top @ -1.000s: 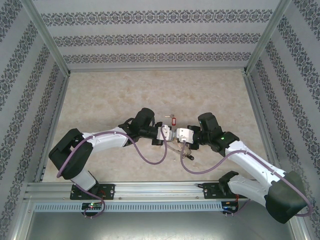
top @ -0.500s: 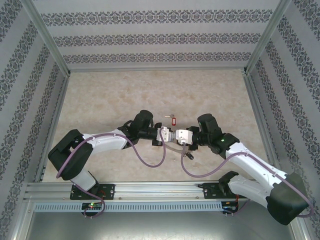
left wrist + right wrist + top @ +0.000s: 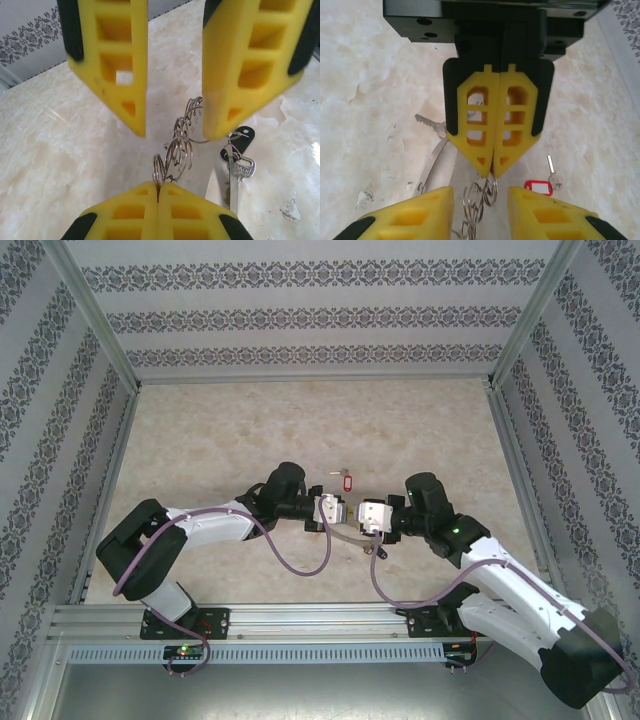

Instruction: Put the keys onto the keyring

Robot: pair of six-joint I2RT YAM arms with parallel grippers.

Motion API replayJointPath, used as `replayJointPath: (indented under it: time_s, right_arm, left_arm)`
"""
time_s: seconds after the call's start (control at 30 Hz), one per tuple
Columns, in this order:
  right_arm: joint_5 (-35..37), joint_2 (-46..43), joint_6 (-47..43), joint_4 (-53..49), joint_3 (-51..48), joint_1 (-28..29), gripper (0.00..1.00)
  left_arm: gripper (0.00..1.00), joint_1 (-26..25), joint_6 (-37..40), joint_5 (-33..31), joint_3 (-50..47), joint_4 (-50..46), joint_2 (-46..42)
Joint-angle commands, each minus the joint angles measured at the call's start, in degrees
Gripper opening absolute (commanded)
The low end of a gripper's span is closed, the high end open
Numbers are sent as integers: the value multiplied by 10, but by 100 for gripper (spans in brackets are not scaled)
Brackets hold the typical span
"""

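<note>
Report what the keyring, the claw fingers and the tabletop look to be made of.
Keyring: thin silvery metal wire, shiny, judging by its bright glints and springy coiled loops.
Left claw fingers: matte yellow, probably moulded or printed plastic, with cut-out lattice pockets and black backing.
Tabletop: glossy, cream, marble-patterned surface. Whether it is stone or a printed laminate cannot be told.

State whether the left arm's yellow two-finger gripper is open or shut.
Shut: the left gripper pinches the thin grey metal keyring, fingertips touching.

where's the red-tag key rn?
The red-tag key lies on the table at the top view's centre, just beyond the left gripper and right gripper, apart from the keyring.
</note>
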Motion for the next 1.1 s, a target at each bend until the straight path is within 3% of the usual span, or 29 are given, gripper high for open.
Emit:
replayJointPath:
  time_s: [0.0,0.17,0.37,0.57,0.63,0.73,0.8,0.9,1.07]
  right_arm:
    - [-33,-24,-4,-35,-2,-24,30]
    - [-40,-23,-31,-79,20,-57,22]
    - [-53,11,-88,-131,57,-59,31]
    - [-38,28,-115,-144,73,-42,25]
    - [-42,36,-18,-111,92,-50,27]
    - [-23,58,274,-71,146,-55,34]
    - [35,78,492,-86,191,-55,33]
    - [121,95,741,-181,241,-60,31]
    - [66,27,959,-170,152,-64,29]
  left_arm:
    - [0,-8,-10,1,-19,-13,5]
    - [0,-8,-14,3,-22,-8,4]
    - [0,-6,-18,11,-20,-10,6]
    - [0,0,-31,21,-18,-8,4]
    - [0,2,-36,20,-15,-11,6]
    - [0,5,-63,13,-18,8,10]
    - [0,8,-90,6,-23,33,11]
    - [0,10,-115,-8,-30,54,10]
    - [0,13,-141,-16,-23,57,14]
